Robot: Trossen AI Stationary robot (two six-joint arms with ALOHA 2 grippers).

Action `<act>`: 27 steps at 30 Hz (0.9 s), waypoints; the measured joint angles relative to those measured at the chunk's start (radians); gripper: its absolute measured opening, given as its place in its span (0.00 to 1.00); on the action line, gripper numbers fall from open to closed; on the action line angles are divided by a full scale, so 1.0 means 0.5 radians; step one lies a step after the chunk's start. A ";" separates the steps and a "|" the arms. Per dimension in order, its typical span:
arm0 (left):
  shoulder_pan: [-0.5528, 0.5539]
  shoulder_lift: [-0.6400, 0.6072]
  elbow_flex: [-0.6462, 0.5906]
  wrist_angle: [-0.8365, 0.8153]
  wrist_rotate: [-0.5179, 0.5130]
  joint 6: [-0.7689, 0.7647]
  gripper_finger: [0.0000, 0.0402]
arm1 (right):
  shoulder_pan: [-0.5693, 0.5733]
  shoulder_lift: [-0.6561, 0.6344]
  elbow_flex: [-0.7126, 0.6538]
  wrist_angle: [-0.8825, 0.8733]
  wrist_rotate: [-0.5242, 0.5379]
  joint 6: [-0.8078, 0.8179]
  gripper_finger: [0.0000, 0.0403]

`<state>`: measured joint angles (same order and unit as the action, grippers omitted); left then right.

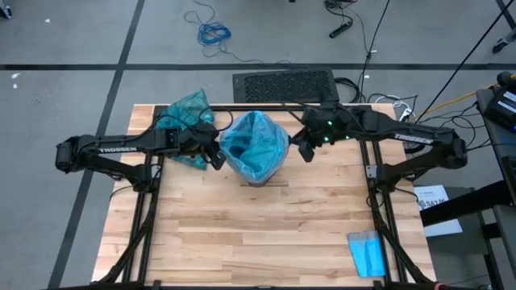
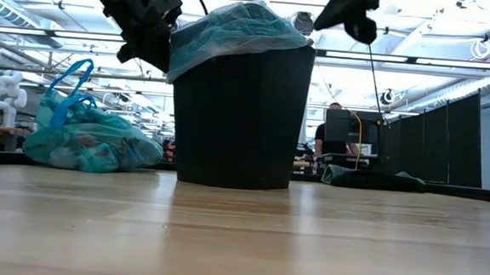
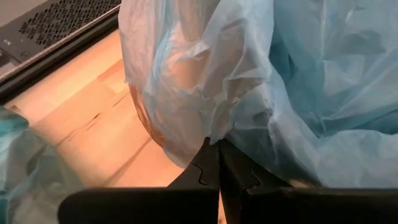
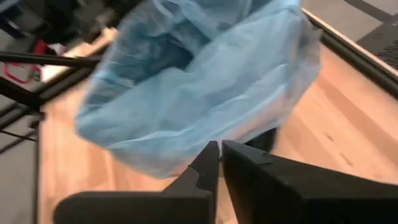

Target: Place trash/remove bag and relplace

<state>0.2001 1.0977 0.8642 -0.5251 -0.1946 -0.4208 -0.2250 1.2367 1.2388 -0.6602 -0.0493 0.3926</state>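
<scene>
- A black bin (image 2: 238,111) stands upright on my wooden desk (image 1: 266,234), toward the far edge, between my two arms.
- The light blue bag (image 1: 254,145) is draped over the bin's mouth, its crinkled edge hanging down the outside of the rim.
- My left pincer (image 3: 216,149) sits at the bin's left side, clenched tight on a fold of the blue bag where it overhangs the rim.
- My right pincer (image 4: 220,149) hovers just beside the bin's right side, above rim height; its fingers are pressed together with nothing between them, and the bag lies a little beyond the tips.
- A dark teal bag (image 2: 87,141), knotted and full, with blue handle loops standing up, rests on the desk to the left of the bin, near the far left corner.
- A small folded blue cloth (image 1: 367,252) lies well apart at the near right corner of the desk.
</scene>
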 joint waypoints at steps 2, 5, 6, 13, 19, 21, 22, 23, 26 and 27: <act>-0.001 0.000 0.000 0.000 0.001 0.029 0.00 | 0.045 -0.017 0.000 0.028 0.031 0.076 0.08; 0.000 0.000 0.000 -0.001 0.002 0.036 0.00 | 0.081 0.000 0.001 0.037 0.109 0.165 0.17; 0.000 0.000 0.000 0.001 0.002 0.036 0.00 | 0.084 0.013 0.001 0.039 0.123 0.185 0.20; -0.001 0.000 0.000 0.000 0.024 0.084 0.00 | 0.084 0.090 0.000 0.072 0.157 0.273 0.33; -0.001 0.000 0.000 0.001 0.024 0.088 0.00 | 0.086 0.178 0.000 0.056 0.158 0.312 0.28; -0.001 0.000 0.000 0.000 0.024 0.088 0.00 | 0.088 0.191 0.000 0.056 0.178 0.314 0.22; -0.001 0.000 0.000 0.001 0.024 0.088 0.00 | 0.097 0.193 0.000 0.060 0.201 0.314 0.18; -0.001 0.000 0.000 0.001 0.024 0.088 0.00 | 0.105 0.192 0.000 0.068 0.223 0.314 0.13; -0.001 0.000 0.000 -0.001 0.024 0.088 0.00 | 0.126 0.158 0.000 0.075 0.292 0.299 0.02; -0.001 0.000 0.000 -0.002 0.024 0.088 0.00 | 0.128 0.143 0.000 0.061 0.321 0.315 0.02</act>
<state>0.1997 1.0977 0.8642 -0.5259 -0.1825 -0.3767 -0.1608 1.3083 1.2388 -0.6295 0.1112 0.5503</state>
